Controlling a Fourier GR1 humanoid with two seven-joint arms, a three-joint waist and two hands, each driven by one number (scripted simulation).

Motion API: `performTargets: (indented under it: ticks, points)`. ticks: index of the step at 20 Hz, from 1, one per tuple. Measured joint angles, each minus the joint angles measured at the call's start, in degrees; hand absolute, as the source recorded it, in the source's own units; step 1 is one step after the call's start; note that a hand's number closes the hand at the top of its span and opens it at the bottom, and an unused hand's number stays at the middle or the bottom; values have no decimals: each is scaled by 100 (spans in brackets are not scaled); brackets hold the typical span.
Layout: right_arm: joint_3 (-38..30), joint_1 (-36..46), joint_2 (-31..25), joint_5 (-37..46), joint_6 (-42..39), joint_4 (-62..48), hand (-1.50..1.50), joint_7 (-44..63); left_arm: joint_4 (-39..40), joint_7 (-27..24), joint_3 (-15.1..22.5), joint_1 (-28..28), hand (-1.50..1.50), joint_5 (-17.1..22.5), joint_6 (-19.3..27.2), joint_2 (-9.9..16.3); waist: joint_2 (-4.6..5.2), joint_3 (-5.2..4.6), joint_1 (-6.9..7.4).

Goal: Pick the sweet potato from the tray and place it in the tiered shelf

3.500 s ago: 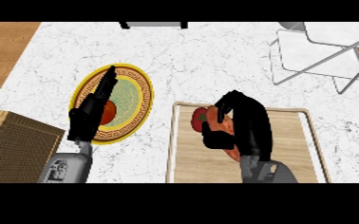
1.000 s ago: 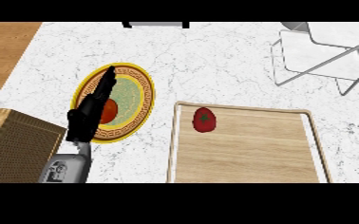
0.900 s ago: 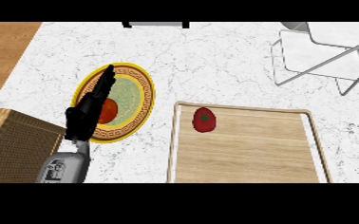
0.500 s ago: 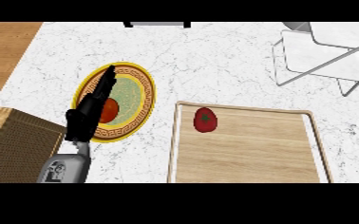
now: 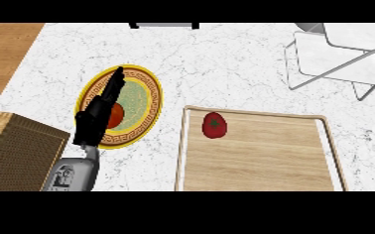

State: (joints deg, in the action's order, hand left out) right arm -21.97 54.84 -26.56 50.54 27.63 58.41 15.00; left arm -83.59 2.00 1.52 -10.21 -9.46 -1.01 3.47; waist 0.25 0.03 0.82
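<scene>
A reddish tomato [image 5: 214, 125] lies on the far left corner of the wooden tray [image 5: 271, 158], with no hand near it. The tiered shelf [image 5: 330, 54], white with thin metal legs, stands at the far right of the counter. My left hand [image 5: 99, 111] rests over the yellow-rimmed plate [image 5: 150, 99], fingers straight and pointing away from me, holding nothing. It partly hides a red-orange item [image 5: 117, 115] on that plate. My right hand is out of view.
A brown woven box [image 5: 26, 151] sits at the lower left, beside my left forearm. A dark object [image 5: 164, 25] shows at the far edge of the white marble counter [image 5: 219, 59]. A wooden surface [image 5: 15, 44] borders the counter's left side.
Early on, my right hand was over the sweet potato on the tray; it has since withdrawn out of view. The tomato stays on the tray. The left hand has barely moved.
</scene>
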Motion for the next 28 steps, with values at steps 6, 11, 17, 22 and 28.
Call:
performTargets:
  ticks: [6, 11, 17, 22, 28]
  points:
    - [-43, -34, -328, 89, 190, -588, -150, -26, 43, -110, -30, 85, 0, 25, -74, 42, -2, -10, -22]
    - [-39, -30, -583, 604, 391, -935, -150, 651, 42, -16, -65, 1, 0, 61, -86, 36, -14, -22, -19]
    - [-195, -161, -577, 277, 561, -782, -150, 751, 63, -145, -16, 134, 0, 0, -54, -6, -29, -22, -31]
    - [-315, -217, -550, -312, 439, -479, -150, 586, 174, -105, -46, -2, 0, -15, -21, -33, -30, -18, -50]
    - [-387, -200, -698, -945, 1, -145, -150, 509, 190, -92, -158, -59, 0, 58, -115, 74, -31, -12, -59]
